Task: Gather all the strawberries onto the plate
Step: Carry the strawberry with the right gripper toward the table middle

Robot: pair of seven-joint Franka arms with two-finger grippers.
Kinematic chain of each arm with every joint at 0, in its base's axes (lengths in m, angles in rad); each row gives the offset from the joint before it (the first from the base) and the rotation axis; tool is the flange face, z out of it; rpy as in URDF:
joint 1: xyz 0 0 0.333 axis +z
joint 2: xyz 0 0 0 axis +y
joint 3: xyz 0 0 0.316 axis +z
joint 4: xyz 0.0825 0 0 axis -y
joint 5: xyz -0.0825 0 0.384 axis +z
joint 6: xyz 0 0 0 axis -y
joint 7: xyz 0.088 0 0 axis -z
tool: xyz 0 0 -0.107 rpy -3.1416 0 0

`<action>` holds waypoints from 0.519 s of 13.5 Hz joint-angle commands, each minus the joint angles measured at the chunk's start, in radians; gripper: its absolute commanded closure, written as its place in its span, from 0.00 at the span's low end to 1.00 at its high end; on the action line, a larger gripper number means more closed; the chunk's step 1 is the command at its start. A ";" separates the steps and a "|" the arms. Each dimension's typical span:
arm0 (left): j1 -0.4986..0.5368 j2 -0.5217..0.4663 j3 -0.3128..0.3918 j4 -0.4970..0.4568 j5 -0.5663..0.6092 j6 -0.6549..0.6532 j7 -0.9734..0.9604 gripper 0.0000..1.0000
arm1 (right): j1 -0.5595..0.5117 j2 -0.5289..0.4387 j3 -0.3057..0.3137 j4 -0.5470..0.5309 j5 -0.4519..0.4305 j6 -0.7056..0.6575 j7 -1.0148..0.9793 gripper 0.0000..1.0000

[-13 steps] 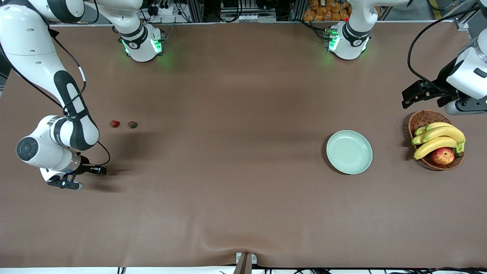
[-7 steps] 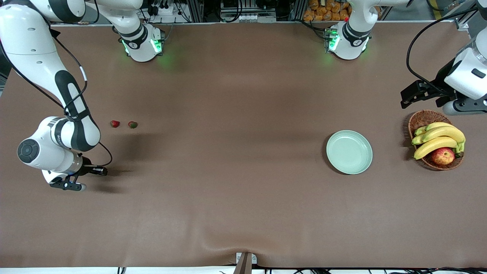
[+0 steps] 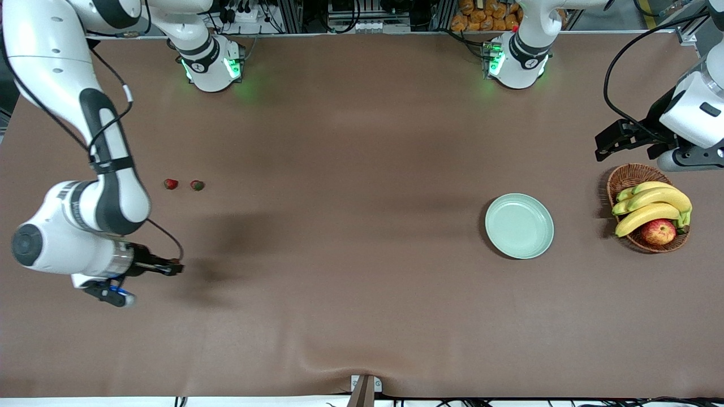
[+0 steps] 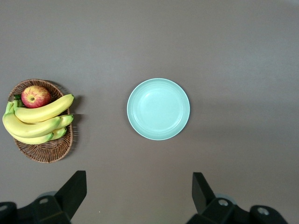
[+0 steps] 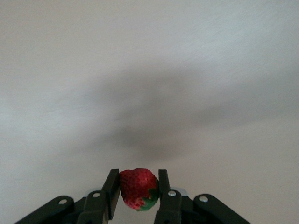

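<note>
The brown table cloth (image 3: 362,294) is wide, and the round pale mint-green plate (image 3: 519,226) lies toward the left arm's end, still with no berry in it. The left gripper (image 4: 138,196) waits wide open, high over plate and basket. The right gripper (image 5: 136,189) is closed on one small red strawberry with green cap (image 5: 137,188), up over the cloth at the right arm's end. Risk, in my view: the berry is tiny and round, so the grip is thin; it may slip out during the long carry. Two more small red strawberries (image 3: 184,184) lie side by side on the cloth, well apart from the plate.
</note>
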 commanded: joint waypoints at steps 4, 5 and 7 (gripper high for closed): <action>0.003 -0.007 -0.020 -0.014 0.007 0.001 -0.008 0.00 | 0.151 0.013 0.130 0.071 0.008 0.024 0.523 1.00; 0.005 -0.007 -0.023 -0.019 0.008 0.003 -0.009 0.00 | 0.192 0.015 0.131 0.069 0.009 0.059 0.569 1.00; 0.005 -0.007 -0.023 -0.020 0.008 0.003 -0.009 0.00 | 0.284 0.033 0.131 0.077 0.012 0.122 0.695 1.00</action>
